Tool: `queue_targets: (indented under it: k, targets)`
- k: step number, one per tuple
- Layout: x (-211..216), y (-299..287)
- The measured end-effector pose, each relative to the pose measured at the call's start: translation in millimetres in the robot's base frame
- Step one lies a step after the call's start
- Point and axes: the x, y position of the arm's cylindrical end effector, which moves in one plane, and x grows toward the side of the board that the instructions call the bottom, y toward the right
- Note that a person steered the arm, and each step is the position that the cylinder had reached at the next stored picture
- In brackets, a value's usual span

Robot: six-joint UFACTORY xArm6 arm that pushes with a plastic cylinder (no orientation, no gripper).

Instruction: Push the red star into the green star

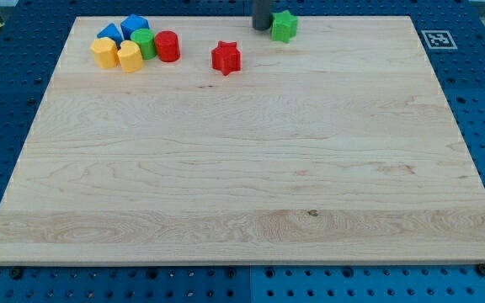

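The red star (226, 58) lies on the wooden board (242, 168) near the view's top, left of centre. The green star (284, 26) lies at the board's top edge, up and to the right of the red star, with a gap between them. My tip (262, 29) is at the view's top edge, touching or just left of the green star, and above and to the right of the red star. Only the rod's lower end shows.
A cluster of blocks sits at the board's top left: a red cylinder (167, 46), a green block (144, 42), two blue blocks (134, 25) (108, 34) and two yellow blocks (103, 52) (130, 57). A marker tag (437, 39) sits off the board's top right corner.
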Motion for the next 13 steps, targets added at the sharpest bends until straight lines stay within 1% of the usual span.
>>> queue_targets:
  k: [1, 2, 3, 4, 5, 6, 7, 8, 9, 11, 12, 13]
  targets:
    - [7, 39]
    - [14, 21]
    - [62, 9]
    - [117, 9]
    - [158, -6]
    - [166, -56]
    - [151, -107]
    - [132, -116]
    - [106, -99]
    - [98, -81]
    - [69, -37]
    - [54, -3]
